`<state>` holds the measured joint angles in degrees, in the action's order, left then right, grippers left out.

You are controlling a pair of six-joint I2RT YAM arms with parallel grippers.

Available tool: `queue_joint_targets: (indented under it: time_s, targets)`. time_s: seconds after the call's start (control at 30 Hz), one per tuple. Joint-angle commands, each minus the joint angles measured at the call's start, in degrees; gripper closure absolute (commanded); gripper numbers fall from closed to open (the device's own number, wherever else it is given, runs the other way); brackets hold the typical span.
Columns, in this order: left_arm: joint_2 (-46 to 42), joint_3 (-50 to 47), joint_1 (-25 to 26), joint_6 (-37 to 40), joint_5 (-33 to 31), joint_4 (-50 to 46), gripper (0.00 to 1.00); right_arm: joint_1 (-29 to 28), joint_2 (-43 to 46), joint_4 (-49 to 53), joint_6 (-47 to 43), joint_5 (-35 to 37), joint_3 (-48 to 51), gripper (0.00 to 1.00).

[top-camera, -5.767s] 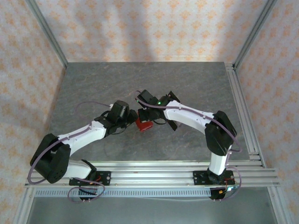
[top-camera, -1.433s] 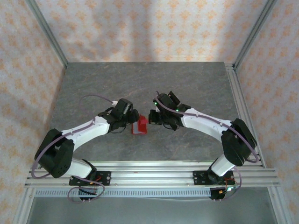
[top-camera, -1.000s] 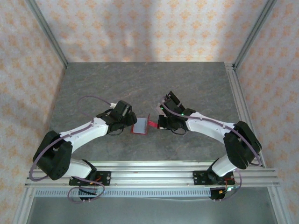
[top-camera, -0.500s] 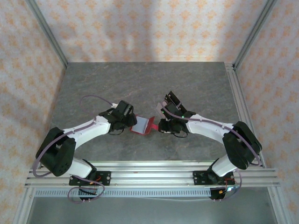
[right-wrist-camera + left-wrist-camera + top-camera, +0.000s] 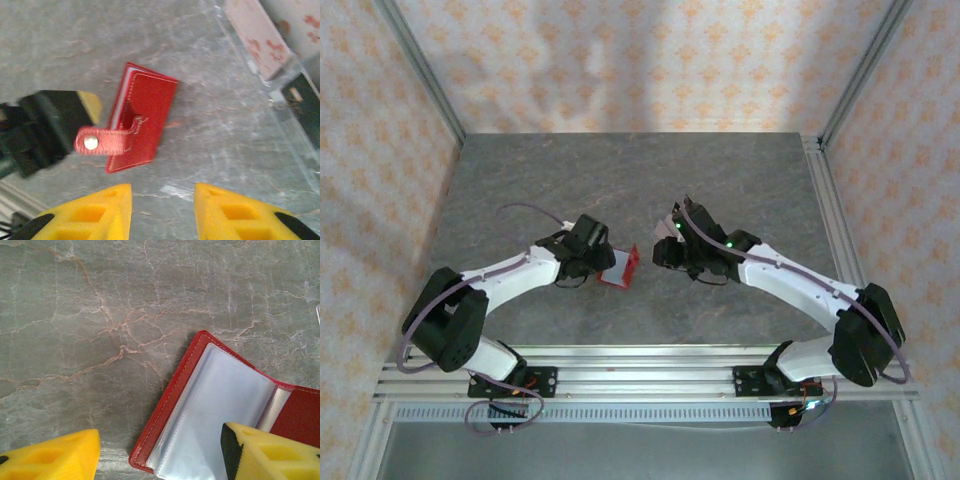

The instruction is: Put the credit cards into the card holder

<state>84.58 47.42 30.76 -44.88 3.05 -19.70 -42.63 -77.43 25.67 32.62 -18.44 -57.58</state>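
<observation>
The right claw (image 5: pixel 161 192) has released the cover of the card holder (image 5: pixel 622 268) and drawn back, jaws apart; the holder lies on the worktop (image 5: pixel 720 190), cover half-raised, one edge straddled by the left claw (image 5: pixel 160 440), jaws likewise apart, so it probably needs reopening before loading.

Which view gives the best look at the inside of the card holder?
The left wrist view: the card holder shows its pale inner sleeves close up, framed by the red edge. The right wrist view shows the red outer cover and the snap strap. The top external view shows it as a small red shape.
</observation>
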Motion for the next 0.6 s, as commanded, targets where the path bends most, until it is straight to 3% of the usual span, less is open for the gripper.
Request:
queue_joint_targets:
  time_s: [0.0, 0.2, 0.4, 0.57]
  targets:
    - [0.52, 1.56, 0.35, 0.42, 0.16, 1.06, 0.35, -1.50, -1.82, -1.17, 1.25, -1.67, -3.80, 0.65]
    - [0.03, 1.67, 1.03, -0.11, 0.61, 1.49, 0.35, -2.24, -8.79, -3.84, 1.70, -0.97, -9.50, 0.71]
    - [-0.89, 1.65, 2.08, -0.38, 1.45, 2.08, 0.35, -2.19, -11.29, -4.06, 1.52, 1.70, -10.89, 0.54]
    - [-1.60, 1.80, 4.07, -1.29, 1.79, 2.97, 0.35, -1.18, -9.90, -4.12, 2.14, 4.20, -9.59, 0.52]
